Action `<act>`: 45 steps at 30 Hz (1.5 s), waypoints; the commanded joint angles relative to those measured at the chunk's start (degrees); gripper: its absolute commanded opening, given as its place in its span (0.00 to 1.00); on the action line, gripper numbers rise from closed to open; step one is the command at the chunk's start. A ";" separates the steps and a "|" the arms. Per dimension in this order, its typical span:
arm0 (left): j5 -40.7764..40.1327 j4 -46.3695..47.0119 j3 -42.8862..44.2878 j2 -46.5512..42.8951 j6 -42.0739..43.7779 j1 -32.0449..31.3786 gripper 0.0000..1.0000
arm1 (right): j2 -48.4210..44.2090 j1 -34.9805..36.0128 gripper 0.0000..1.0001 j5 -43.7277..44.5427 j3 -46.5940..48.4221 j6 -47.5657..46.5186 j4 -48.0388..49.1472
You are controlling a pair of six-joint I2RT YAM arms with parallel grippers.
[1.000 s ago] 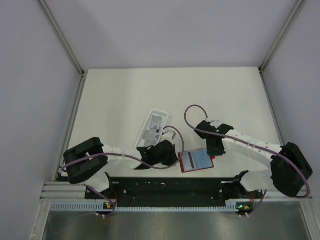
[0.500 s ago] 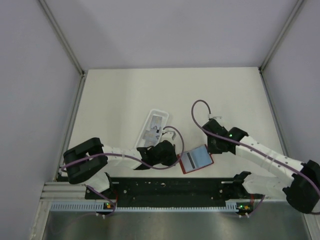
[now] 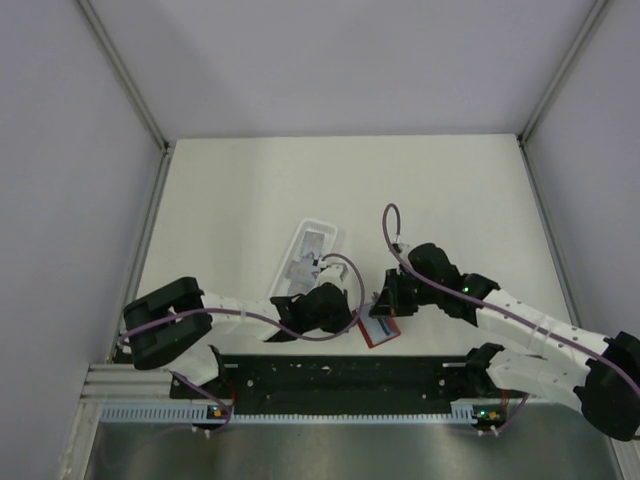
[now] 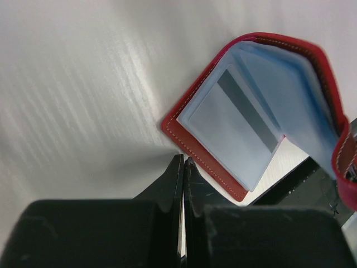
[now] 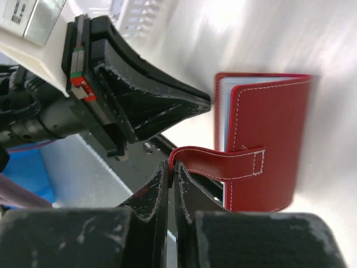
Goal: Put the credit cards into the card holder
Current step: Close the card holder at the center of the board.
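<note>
Two hands closed: my right hand (image 5: 172,167) pinches the clasp tab (image 5: 217,159); my left hand (image 4: 183,164), seemingly empty, sits at the card holder (image 4: 209,162) corner. I'd fold slowly, corner pinned.

White table (image 3: 260,180) spreads flat under even, soft light. Plain pale grey walls (image 3: 330,60) close it in on three sides, metal posts (image 3: 125,75) running up both back corners, black rail (image 3: 340,375) along the near edge.
</note>
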 commanded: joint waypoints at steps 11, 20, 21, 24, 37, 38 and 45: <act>-6.13 -11.29 -10.08 -19.15 -5.55 -0.36 0.00 | 12.60 3.35 0.00 -15.88 -10.33 9.84 36.10; -8.33 -17.89 -7.53 -24.97 -3.70 -0.36 0.00 | 26.32 7.66 0.00 -13.26 -9.72 9.67 44.56; -8.51 -18.24 -7.36 -25.32 -3.62 -0.36 0.00 | 26.41 7.92 0.07 -12.20 -9.55 9.15 43.60; -9.39 -19.21 -7.18 -26.55 -3.88 -0.36 0.00 | 24.93 8.36 0.30 -8.60 -8.84 7.04 38.77; -11.67 -21.06 -2.96 -28.49 -0.54 -0.36 0.00 | 4.28 8.37 0.43 3.96 -2.96 0.36 19.71; -11.41 -20.71 -2.44 -28.14 -0.11 -0.36 0.00 | 3.31 8.19 0.43 7.29 -2.34 -0.26 16.29; -7.64 -15.62 3.36 -21.99 3.93 -0.36 0.00 | 2.77 7.67 0.17 24.02 -1.10 -1.49 0.96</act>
